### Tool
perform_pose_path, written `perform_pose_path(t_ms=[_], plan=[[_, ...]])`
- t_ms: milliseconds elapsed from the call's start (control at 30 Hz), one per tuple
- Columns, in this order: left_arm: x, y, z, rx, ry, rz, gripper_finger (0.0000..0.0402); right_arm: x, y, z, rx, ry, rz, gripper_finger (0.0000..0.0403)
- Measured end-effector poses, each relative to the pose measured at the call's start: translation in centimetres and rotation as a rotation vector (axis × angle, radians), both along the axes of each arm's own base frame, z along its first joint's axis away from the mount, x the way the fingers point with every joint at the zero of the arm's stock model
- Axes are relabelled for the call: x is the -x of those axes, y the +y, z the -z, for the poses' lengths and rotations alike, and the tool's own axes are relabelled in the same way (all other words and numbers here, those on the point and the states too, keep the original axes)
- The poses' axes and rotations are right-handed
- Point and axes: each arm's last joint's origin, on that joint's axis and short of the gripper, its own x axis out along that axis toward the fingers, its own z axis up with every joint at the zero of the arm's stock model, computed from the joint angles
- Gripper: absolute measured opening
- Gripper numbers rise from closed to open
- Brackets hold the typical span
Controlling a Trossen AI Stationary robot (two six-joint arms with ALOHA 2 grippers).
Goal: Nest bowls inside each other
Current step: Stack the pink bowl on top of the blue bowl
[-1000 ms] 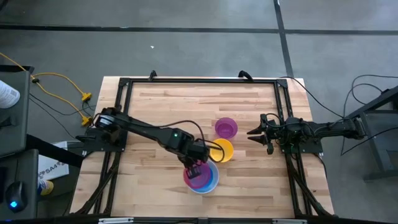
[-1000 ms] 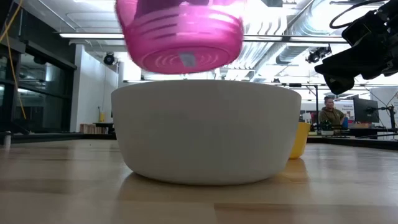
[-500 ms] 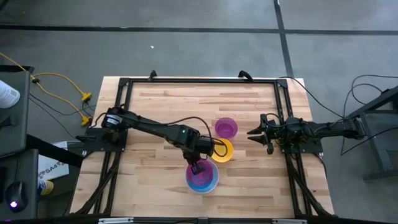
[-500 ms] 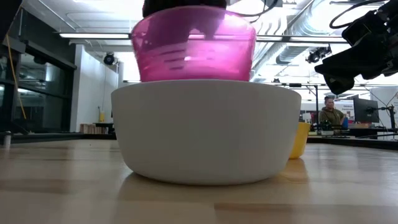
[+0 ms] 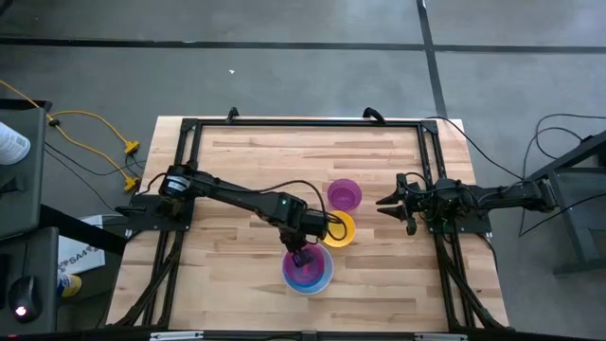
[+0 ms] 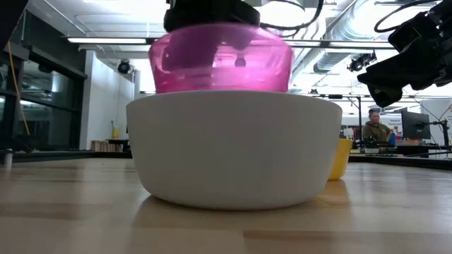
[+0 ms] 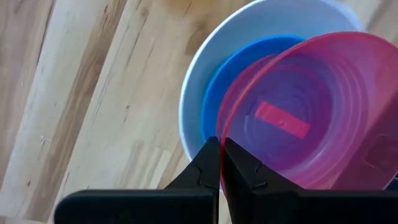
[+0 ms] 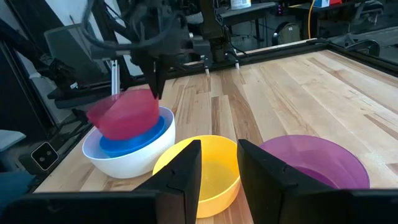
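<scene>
Nesting stood about halfway done, judged from how the bowls lay. Toward the left of the group, near the tabletop's point(image 5: 227, 156) front edge, the white bowl point(image 5: 324, 278) already held the blue bowl point(image 7: 217, 102) seated inside it. Above that pair the left gripper point(image 5: 303, 256) had its jaws pinched shut on the rim of the pink-red bowl point(image 6: 220, 60), which hung tilted, partly down into the blue one but not yet settled flat. That bowl was still to be let go and seated. Just to the right, the yellow-orange bowl point(image 5: 336, 229) sat alone on the wood, and the purple bowl point(image 5: 345, 195) stood just behind it, both empty and untouched; these two remained to be stacked. Farthest right, the right gripper point(image 5: 384, 205) waited at the tabletop's edge with its jaws apart, holding nothing.
</scene>
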Motion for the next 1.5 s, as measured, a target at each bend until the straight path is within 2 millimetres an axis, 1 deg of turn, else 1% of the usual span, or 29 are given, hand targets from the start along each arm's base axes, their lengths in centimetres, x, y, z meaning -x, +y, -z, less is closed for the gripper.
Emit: perform_pose_path(t_ms=[100,200,267,333,400,467,633,767,1233,1500], plan=[[-0.7,-0.2,0.9,0.02,-0.005,0.006,0.0,0.0,0.0,0.0,0.0,0.0,0.0,0.0097],[-0.8,-0.3,1.6,0.026,0.018,0.009,0.0,0.0,0.0,0.0,0.0,0.001,-0.001,0.0097],[-1.2,-0.4,1.7,0.041,-0.004,0.013,0.0,0.0,0.0,0.0,0.0,0.0,-0.001,0.0097],[-1.0,-0.4,2.0,0.04,0.022,0.013,0.0,0.0,0.0,0.0,0.0,0.002,0.0,0.0097],[-1.3,-0.4,2.0,0.047,0.004,0.014,0.0,0.0,0.0,0.0,0.0,0.002,0.001,0.0097],[-1.2,-0.4,2.2,0.044,0.021,0.014,0.0004,0.0,0.0,0.0,0.001,0.002,0.0,0.0097],[-1.3,-0.4,2.3,0.044,0.016,0.014,0.0026,0.0,0.0,0.0,0.001,0.002,0.001,0.0097],[-1.3,-0.4,2.3,0.043,0.016,0.014,0.0034,0.0,0.0,0.0,0.0,0.003,0.001,0.0097],[-1.5,-0.5,2.2,0.046,-0.005,0.014,0.0038,0.0,0.0,0.1,0.001,0.004,0.001,0.0097],[-1.4,-1.1,2.2,0.047,-0.013,0.029,0.0038,0.0,0.0,0.1,0.001,0.005,0.0,0.0097]])
